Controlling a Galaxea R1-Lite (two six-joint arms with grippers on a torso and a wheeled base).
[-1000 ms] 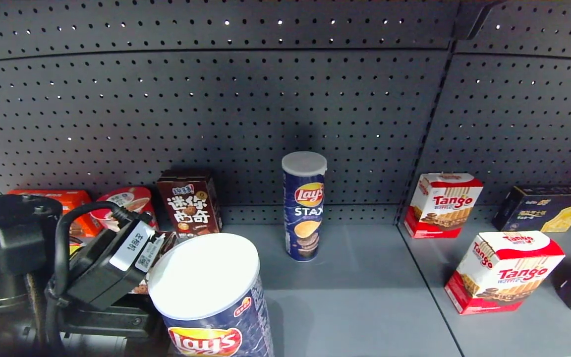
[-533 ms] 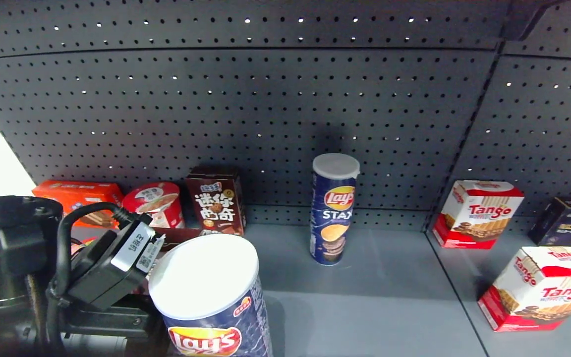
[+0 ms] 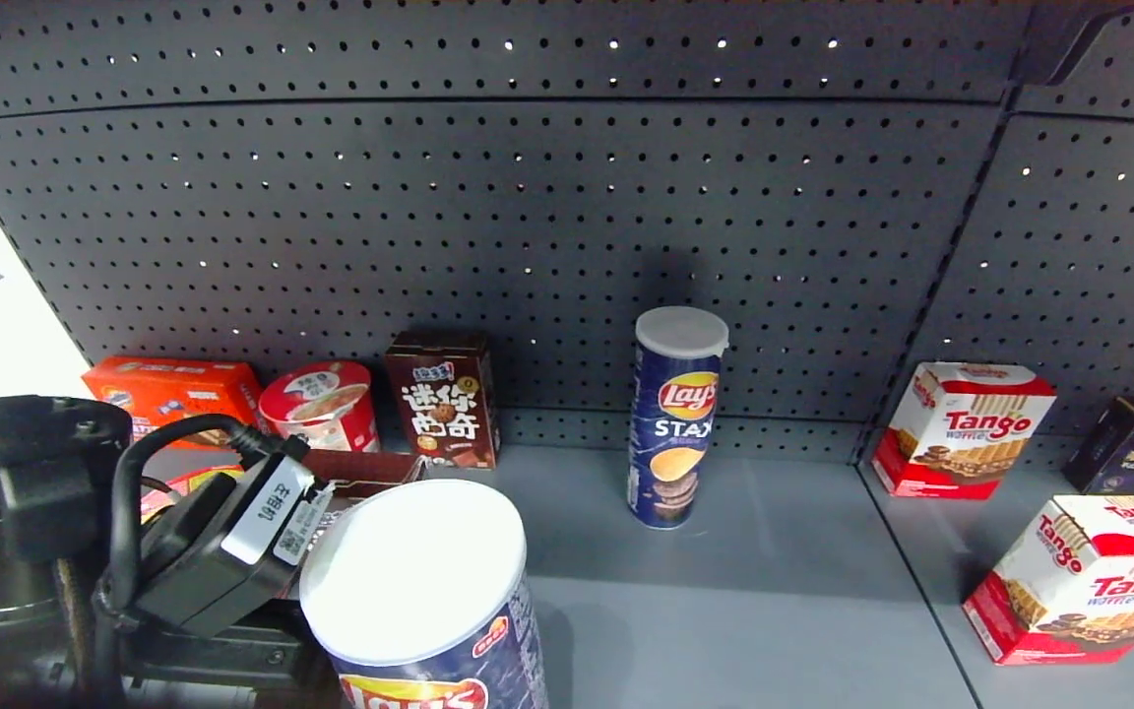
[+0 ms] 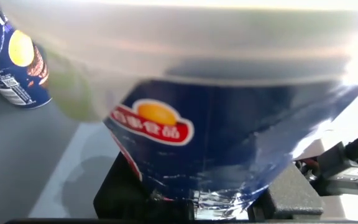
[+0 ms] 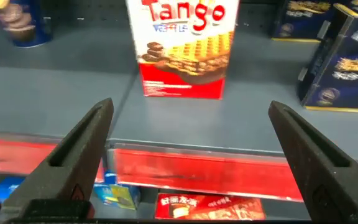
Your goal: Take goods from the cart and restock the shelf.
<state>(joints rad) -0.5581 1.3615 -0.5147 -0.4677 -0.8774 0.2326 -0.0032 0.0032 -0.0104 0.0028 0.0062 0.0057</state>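
Observation:
My left gripper [image 4: 204, 200] is shut on a blue chips can with a white lid [image 3: 419, 581], low at the front left of the grey shelf [image 3: 744, 611]. In the left wrist view the held can [image 4: 229, 137] hides most of the jaws. A second, matching chips can [image 3: 675, 418] stands upright near the pegboard at mid shelf, and it also shows far off in the left wrist view [image 4: 14, 62]. My right gripper [image 5: 194, 168] is open with nothing between its fingers. It hangs before the shelf's red front strip [image 5: 197, 171], facing a red-and-white wafer box [image 5: 182, 46].
An orange box [image 3: 173, 389], a red cup [image 3: 321, 404] and a brown box [image 3: 444, 399] stand at the back left. Two wafer boxes [image 3: 961, 428] [image 3: 1089, 576] and dark boxes [image 3: 1133, 458] fill the right bay. Packets [image 5: 210, 205] lie on the level below.
The whole head picture has shifted to the right and slightly down, so the camera moved. The chips can stays in my left gripper.

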